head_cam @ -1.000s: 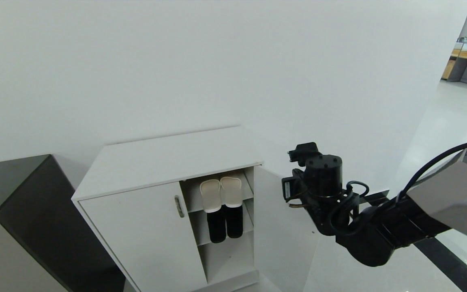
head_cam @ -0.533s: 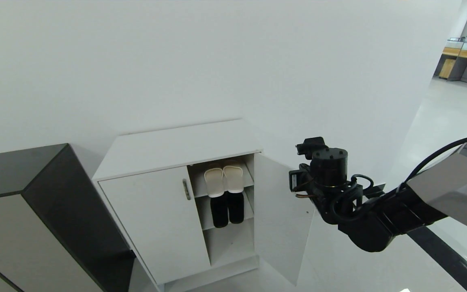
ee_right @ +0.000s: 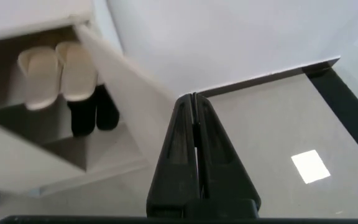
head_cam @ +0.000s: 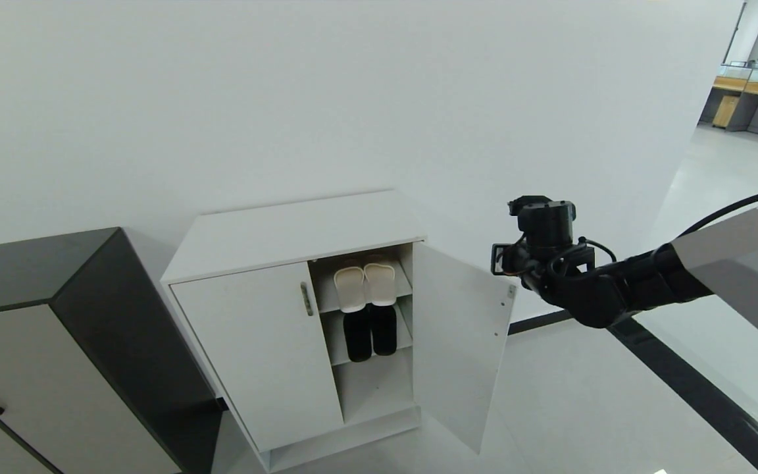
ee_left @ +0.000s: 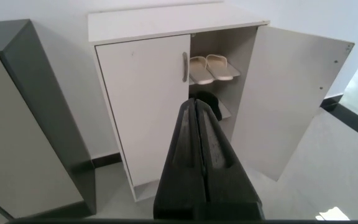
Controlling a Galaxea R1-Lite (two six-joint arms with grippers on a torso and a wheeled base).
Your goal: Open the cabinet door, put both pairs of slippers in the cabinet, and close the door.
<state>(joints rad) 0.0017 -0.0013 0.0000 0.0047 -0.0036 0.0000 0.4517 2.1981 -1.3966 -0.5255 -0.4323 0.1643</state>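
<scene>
The white cabinet (head_cam: 300, 230) stands against the wall with its left door (head_cam: 267, 355) closed and its right door (head_cam: 461, 342) swung wide open. A white pair of slippers (head_cam: 364, 286) lies on the upper shelf, and a black pair of slippers (head_cam: 369, 339) on the shelf below. My right arm (head_cam: 589, 283) is stretched out just past the open door's outer edge. My right gripper (ee_right: 195, 102) is shut and empty beside the open door (ee_right: 129, 99). My left gripper (ee_left: 196, 106) is shut and empty in front of the cabinet, partly hiding the black slippers (ee_left: 211, 101).
A dark grey cabinet (head_cam: 56, 316) stands close to the white one's left side. A black floor stripe (head_cam: 682, 382) runs along the wall base to the right. Open floor (head_cam: 583, 408) lies in front of the door. Desks (head_cam: 754, 85) stand far off at the back right.
The head camera has shifted, so the cabinet looks farther off. My right arm has stretched out and its wrist now sits beyond the door's edge. The slippers have not moved.
</scene>
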